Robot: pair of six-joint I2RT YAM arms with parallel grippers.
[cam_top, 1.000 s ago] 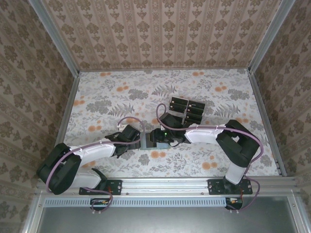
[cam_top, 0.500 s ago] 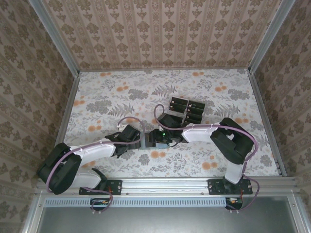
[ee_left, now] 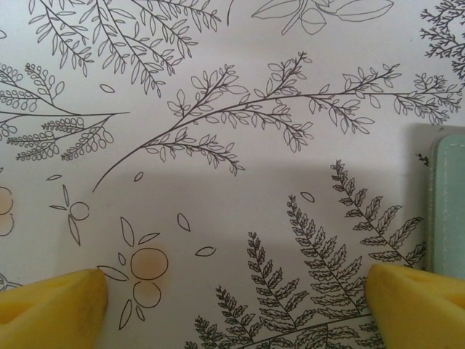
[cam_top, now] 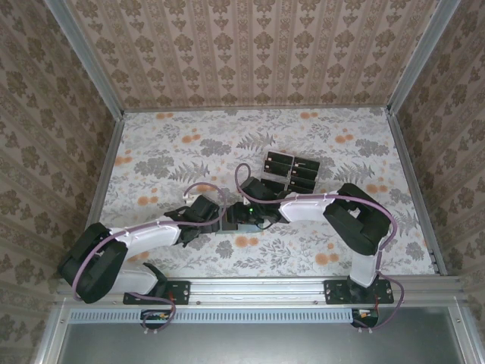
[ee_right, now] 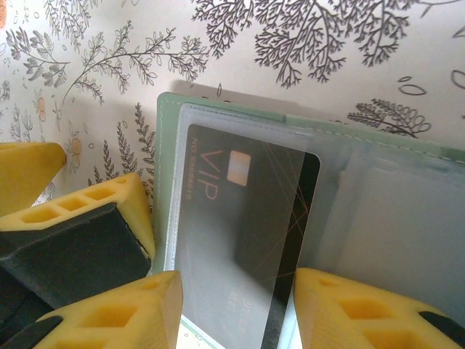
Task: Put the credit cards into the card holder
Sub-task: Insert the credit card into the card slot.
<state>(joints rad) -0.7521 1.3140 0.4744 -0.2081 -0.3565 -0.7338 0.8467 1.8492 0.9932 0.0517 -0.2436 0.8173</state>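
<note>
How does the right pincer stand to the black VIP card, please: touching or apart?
Touching. In the right wrist view, both fingertips of the right pincer meet the long edges of the credit card, which sits partly inside the card holder.

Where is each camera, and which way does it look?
Top external: high behind the arms, looking down at the table; both arms, the left gripper and the right gripper show.
Left wrist: on the left arm, facing the table; its yellow fingertips stand wide apart.
Right wrist: on the right arm, facing the card holder and a credit card; its yellow fingertips flank the card.
Shared: both wrist views catch the green card holder.
</note>
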